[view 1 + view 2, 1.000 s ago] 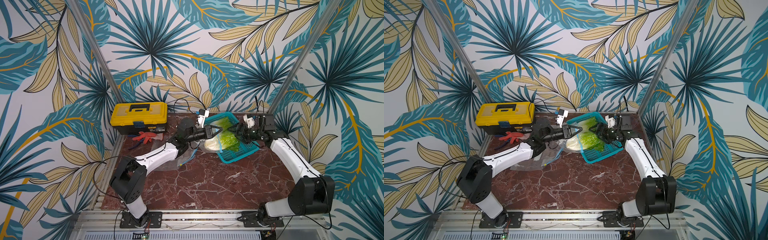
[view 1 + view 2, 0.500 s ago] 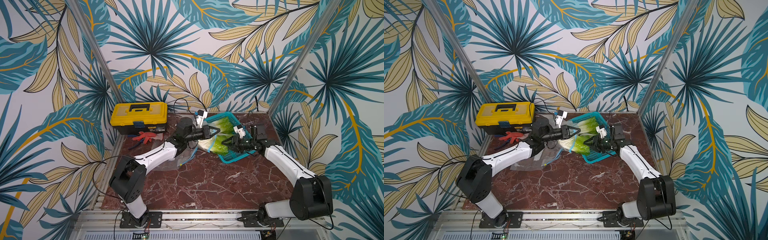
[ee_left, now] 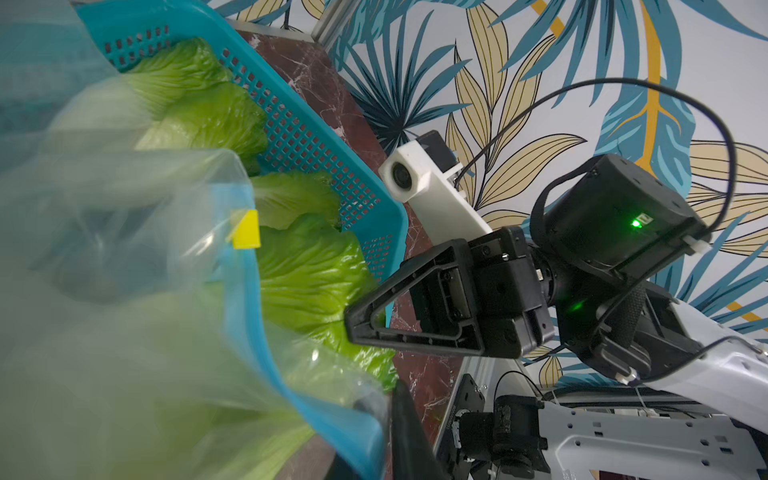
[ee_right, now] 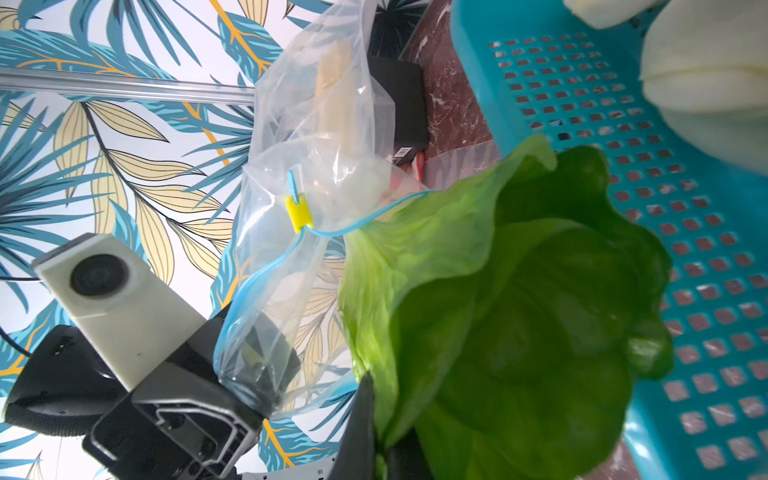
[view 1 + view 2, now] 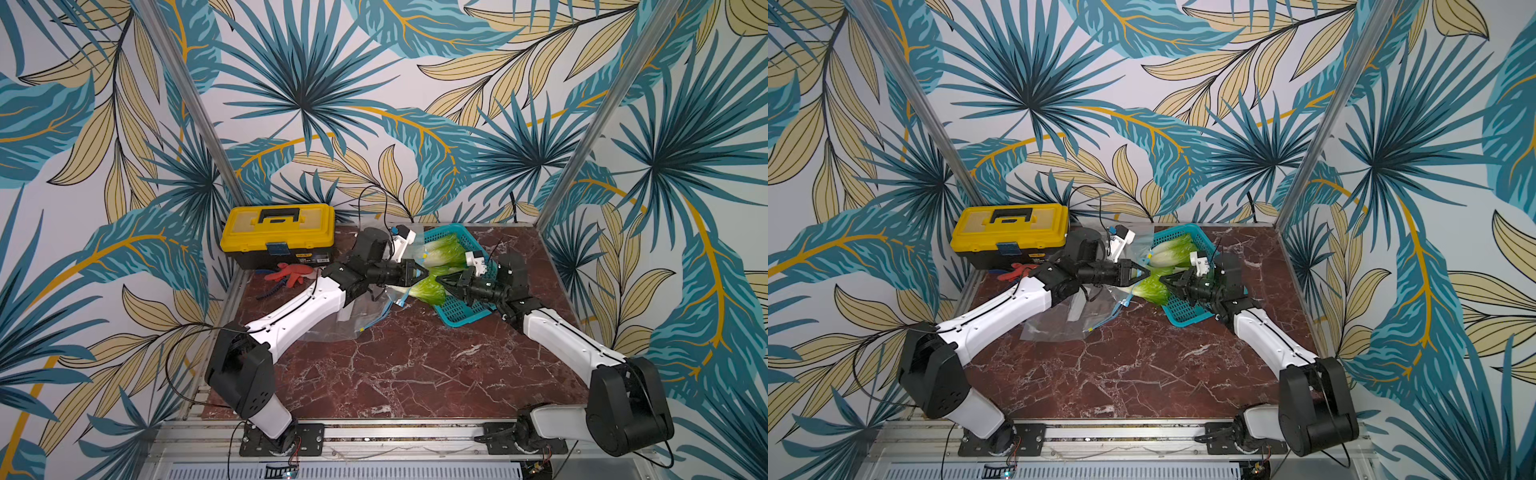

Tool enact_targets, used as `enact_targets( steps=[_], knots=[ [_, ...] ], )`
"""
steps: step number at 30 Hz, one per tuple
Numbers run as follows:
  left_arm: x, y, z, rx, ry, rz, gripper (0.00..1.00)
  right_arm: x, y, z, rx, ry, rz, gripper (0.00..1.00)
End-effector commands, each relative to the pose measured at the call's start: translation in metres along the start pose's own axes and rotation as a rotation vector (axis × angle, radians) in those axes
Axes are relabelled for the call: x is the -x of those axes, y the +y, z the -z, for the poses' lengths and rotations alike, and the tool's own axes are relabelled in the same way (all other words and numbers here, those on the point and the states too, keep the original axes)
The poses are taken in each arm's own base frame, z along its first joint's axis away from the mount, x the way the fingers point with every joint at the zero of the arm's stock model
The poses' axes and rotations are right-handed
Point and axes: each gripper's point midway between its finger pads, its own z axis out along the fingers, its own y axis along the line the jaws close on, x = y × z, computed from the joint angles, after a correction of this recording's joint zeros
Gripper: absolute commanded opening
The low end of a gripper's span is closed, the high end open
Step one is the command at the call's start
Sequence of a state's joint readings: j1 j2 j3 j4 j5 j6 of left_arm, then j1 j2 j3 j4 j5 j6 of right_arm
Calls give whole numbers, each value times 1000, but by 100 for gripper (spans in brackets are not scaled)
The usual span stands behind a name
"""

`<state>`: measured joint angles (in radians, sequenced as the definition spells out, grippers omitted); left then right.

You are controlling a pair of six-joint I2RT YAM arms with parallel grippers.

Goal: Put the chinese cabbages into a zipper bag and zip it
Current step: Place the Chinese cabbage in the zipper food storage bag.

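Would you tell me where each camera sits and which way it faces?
Top views: high behind the bases, looking down at the table; left arm, right arm, left gripper and right gripper all show.
Left wrist: on the left arm, facing bag, cabbage and right gripper; own finger shows.
Right wrist: on the right arm, facing cabbage, bag and left gripper; own finger shows.
Shared: both wrist views show the slider and basket.

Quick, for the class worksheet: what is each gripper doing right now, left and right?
The left gripper: closed, pinching the rim of the zipper bag.
The right gripper: closed on the leafy end of a chinese cabbage.
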<state>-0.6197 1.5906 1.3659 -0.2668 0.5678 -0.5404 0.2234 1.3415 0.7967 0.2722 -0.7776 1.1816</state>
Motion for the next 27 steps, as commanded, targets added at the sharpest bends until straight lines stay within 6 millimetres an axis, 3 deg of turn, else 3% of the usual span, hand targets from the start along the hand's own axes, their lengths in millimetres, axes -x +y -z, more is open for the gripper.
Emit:
enact_targets(
  steps=[1, 5, 10, 14, 16, 18, 20, 24, 27],
  knots=[
    [-8, 1, 16, 74, 49, -46, 15, -3, 33, -5, 102, -64, -33, 0],
    [-8, -13, 17, 59, 45, -21, 9, -5, 60, -15, 208, -130, -66, 0],
    [4, -35, 39, 28, -12, -20, 5, 12, 89, 1, 305, -213, -36, 0],
    [5, -33, 48, 44, -35, -29, 5, 12, 115, 4, 371, -192, -10, 0],
    [11, -38, 46, 14, -57, 4, 5, 12, 120, 0, 378, -200, 7, 0],
    [18, -58, 35, -65, -53, 15, 4, 9, 128, -11, 424, -183, 1, 0],
    [17, -72, 28, -107, -28, -4, 4, 15, 141, -8, 497, -198, -14, 0],
    [14, -60, 40, -35, -78, -46, 4, 30, 150, 17, 528, -294, 5, 0],
    [13, -62, 38, -42, -78, -39, 4, 35, 156, 11, 569, -324, -21, 0]
  ],
)
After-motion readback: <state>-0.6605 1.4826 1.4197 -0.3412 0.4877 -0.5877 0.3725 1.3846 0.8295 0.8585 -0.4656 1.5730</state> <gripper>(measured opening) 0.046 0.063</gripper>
